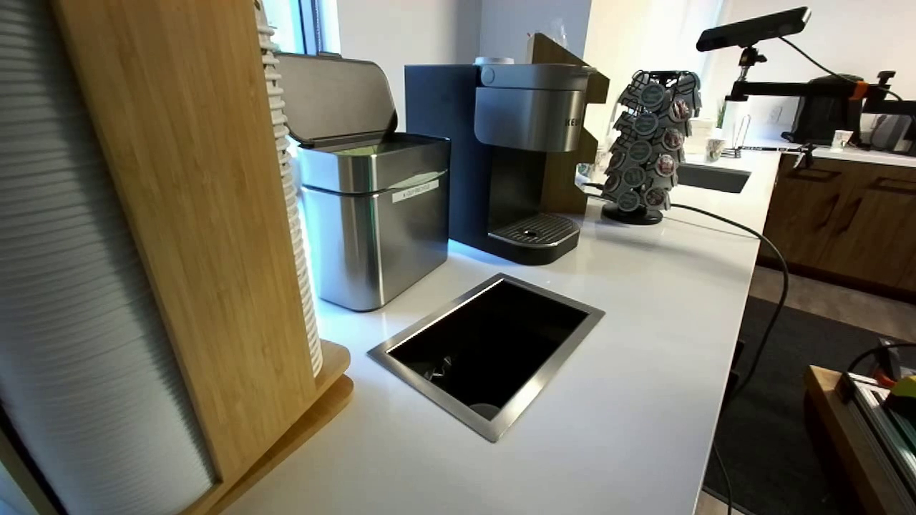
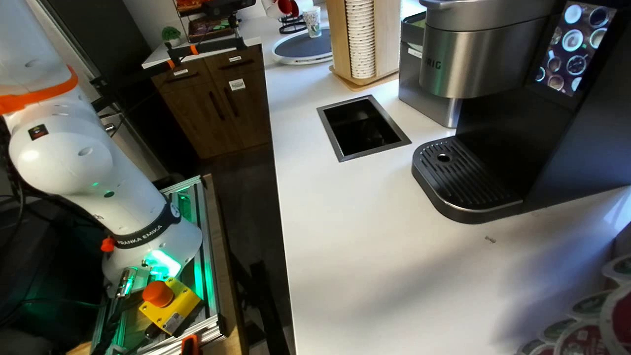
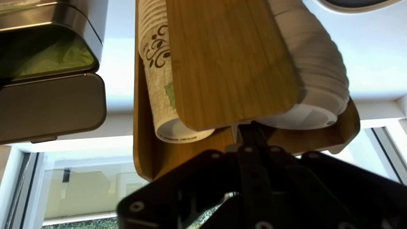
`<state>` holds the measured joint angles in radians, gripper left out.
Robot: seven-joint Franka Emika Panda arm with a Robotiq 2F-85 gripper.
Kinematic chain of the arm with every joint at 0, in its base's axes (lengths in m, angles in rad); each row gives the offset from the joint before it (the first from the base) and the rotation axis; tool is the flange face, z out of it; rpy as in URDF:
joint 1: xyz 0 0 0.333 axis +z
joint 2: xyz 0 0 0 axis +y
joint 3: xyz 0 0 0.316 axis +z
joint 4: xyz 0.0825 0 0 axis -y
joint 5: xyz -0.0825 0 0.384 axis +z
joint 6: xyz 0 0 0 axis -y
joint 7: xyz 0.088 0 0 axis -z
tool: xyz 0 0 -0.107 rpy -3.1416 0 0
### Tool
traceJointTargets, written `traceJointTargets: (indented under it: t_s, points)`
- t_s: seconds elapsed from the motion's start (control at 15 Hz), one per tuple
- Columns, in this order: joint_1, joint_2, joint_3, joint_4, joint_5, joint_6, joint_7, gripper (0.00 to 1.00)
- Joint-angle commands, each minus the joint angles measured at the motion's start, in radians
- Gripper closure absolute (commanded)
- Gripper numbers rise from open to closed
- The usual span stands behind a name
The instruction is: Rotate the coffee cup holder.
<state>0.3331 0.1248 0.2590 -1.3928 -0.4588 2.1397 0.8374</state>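
Note:
The coffee cup holder is a tall light-wood tower with vertical stacks of white paper cups. Its wood panel (image 1: pixel 186 214) fills the left side of an exterior view, and its lower part (image 2: pixel 340 39) shows at the top of an exterior view. In the wrist view its wood panel (image 3: pixel 229 63) is close up, with a patterned cup (image 3: pixel 159 70) on one side and a white stack (image 3: pixel 314 63) on the other. My gripper (image 3: pixel 254 127) has its fingers together, with the tips at the panel's edge and partly hidden by it. No held object shows. Both exterior views leave the gripper out.
A square opening with a steel rim (image 1: pixel 551 372) lies in the counter beside the holder. A grey steel bin (image 1: pixel 379 222) with its lid up and a black coffee machine (image 1: pixel 529 107) stand behind it. A pod rack (image 1: pixel 647 143) is farther along. The arm base (image 2: pixel 153 246) stands beside the counter.

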Motion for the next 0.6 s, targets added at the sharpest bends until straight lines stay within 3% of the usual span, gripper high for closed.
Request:
traceJointTargets:
  t_s: [0.0, 0.53]
  points:
    - [-0.003, -0.002, 0.011, 0.006, 0.074, -0.031, -0.065, 1.00]
    - [-0.006, 0.005, 0.011, -0.002, 0.153, 0.026, -0.128, 1.00]
